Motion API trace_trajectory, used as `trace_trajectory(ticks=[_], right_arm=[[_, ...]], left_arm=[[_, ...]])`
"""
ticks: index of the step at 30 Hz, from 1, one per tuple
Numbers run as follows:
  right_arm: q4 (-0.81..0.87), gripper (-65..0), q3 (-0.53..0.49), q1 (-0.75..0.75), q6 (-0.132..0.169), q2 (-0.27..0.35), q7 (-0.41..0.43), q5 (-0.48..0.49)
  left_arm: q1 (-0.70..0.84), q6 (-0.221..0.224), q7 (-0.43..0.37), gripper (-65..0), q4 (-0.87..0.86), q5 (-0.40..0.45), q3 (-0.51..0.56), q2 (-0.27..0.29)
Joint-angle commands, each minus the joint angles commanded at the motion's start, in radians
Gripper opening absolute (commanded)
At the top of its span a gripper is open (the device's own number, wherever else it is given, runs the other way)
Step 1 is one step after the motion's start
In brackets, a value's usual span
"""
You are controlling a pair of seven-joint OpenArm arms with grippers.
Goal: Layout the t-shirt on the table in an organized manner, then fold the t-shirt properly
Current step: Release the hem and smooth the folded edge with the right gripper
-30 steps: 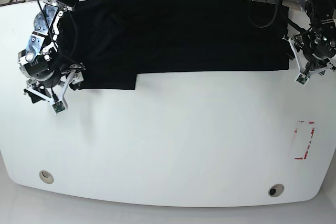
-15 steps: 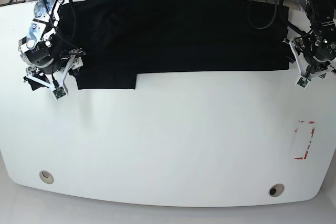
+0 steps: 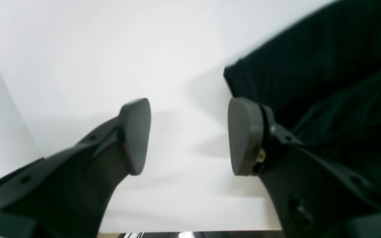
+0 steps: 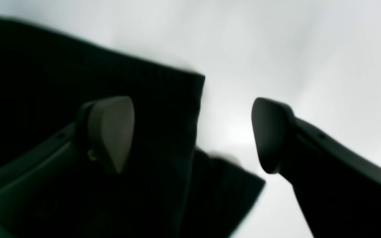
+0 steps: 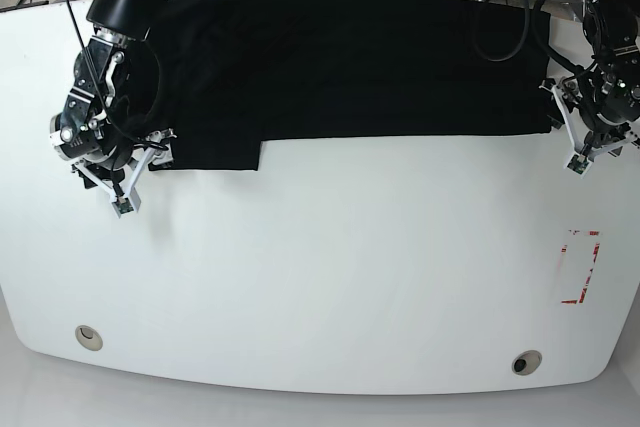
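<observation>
T-shirt (image 5: 350, 62) fabric, plain black, lies spread as a wide band along the far edge of the table (image 5: 330, 267), with a shorter flap dropping lower at its left end in the base view.

At that left end the right gripper (image 5: 118, 162) hangs over the flap's outer corner. In the right wrist view its two fingers (image 4: 111, 132) stand well apart with nothing pinched between them; one is over the cloth, the other over bare white tabletop, and the shirt's edge runs between them. Whether the tips touch the surface cannot be told.

Across the near part of the table sit two round grey grommet holes (image 5: 88, 337), one near each front corner, and a red dashed rectangle mark (image 5: 580, 267) toward the right.

At the far right, the left gripper (image 5: 590, 137) is just beside the shirt's right edge. Its fingers (image 3: 137, 135) are likewise spread wide and hold nothing; the left wrist view shows bare table between them and the shirt's corner next to one finger.
</observation>
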Motion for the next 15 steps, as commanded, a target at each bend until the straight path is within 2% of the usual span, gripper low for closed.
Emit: trace_trajectory(ticks=[8,15], right_arm=[[-0.17,-11.9,0.003,0.034,0.0,0.005,0.097,0.0],[-0.218,-12.8,0.003,0.029,0.0,0.006,0.129,0.0]], left_arm=[[-0.002,0.0,-0.002,-30.4,0.0,0.0,0.0,0.0],[-0.003,0.0,-0.002,-30.4,0.0,0.002,0.0,0.0]])
